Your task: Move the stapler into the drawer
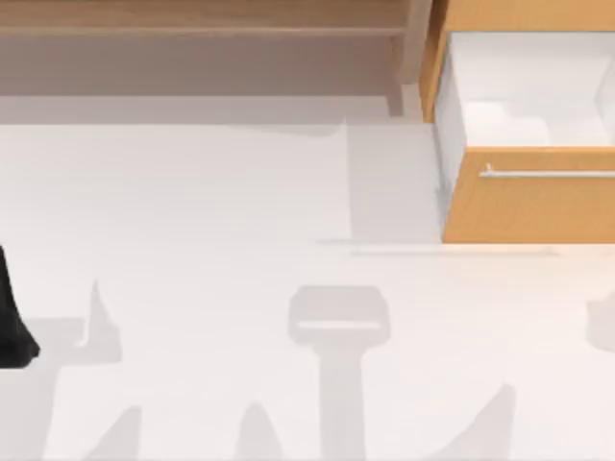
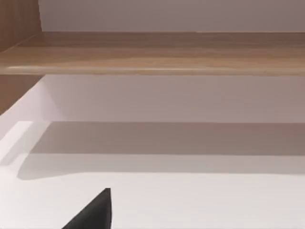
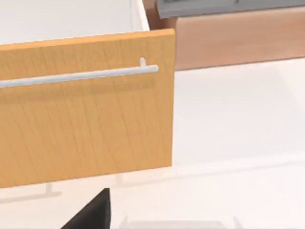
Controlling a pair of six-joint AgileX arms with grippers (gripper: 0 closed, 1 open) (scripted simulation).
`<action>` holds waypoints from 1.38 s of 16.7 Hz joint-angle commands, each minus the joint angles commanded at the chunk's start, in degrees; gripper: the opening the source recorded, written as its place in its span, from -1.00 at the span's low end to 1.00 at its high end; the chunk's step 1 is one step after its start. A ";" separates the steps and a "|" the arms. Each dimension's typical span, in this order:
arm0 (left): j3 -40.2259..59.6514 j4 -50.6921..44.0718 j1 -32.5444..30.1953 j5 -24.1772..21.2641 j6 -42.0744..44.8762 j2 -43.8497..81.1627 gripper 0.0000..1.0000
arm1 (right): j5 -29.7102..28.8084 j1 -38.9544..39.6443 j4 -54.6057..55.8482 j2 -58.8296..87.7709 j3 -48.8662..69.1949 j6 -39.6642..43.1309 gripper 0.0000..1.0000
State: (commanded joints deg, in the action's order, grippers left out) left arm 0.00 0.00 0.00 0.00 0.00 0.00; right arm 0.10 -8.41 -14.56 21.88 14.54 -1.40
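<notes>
Orange-tan drawer (image 1: pixel 538 197), open, white-walled inside

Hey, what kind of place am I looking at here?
Likely a simulated tabletop workspace, styled like an office or workshop bench: a plain white table, an orange-tan drawer pulled open at the right, and a pale wooden shelf along the back.

The drawer (image 1: pixel 524 197) has an orange-tan wood-grain front with a smooth, matt look, plain white smooth inner walls, and a thin silver bar handle (image 3: pixel 78 75) that looks like brushed metal. The shelf (image 2: pixel 157 52) is paler wood with faint grain and a soft sheen along its front edge. The table (image 1: pixel 211 288) is smooth, matt white.
</notes>
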 joint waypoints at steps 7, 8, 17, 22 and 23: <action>0.00 0.00 0.00 0.00 0.00 0.00 1.00 | -0.49 -12.13 -21.69 38.22 20.44 -1.20 1.00; 0.00 0.00 0.00 0.00 0.00 0.00 1.00 | -0.54 -13.71 -24.50 42.92 23.16 -1.40 1.00; 0.00 0.00 0.00 0.00 0.00 0.00 1.00 | 0.06 -22.19 -39.23 66.90 38.11 -2.79 1.00; 0.00 0.00 0.00 0.00 0.00 0.00 1.00 | 0.05 -21.99 -38.96 66.91 37.82 -2.81 1.00; 0.00 0.00 0.00 0.00 0.00 0.00 1.00 | 0.06 -22.05 -38.19 67.30 37.27 -2.90 1.00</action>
State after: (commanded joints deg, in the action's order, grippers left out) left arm 0.00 0.00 0.00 0.00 0.00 0.00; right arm 0.16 -30.46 -52.75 89.18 51.80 -4.31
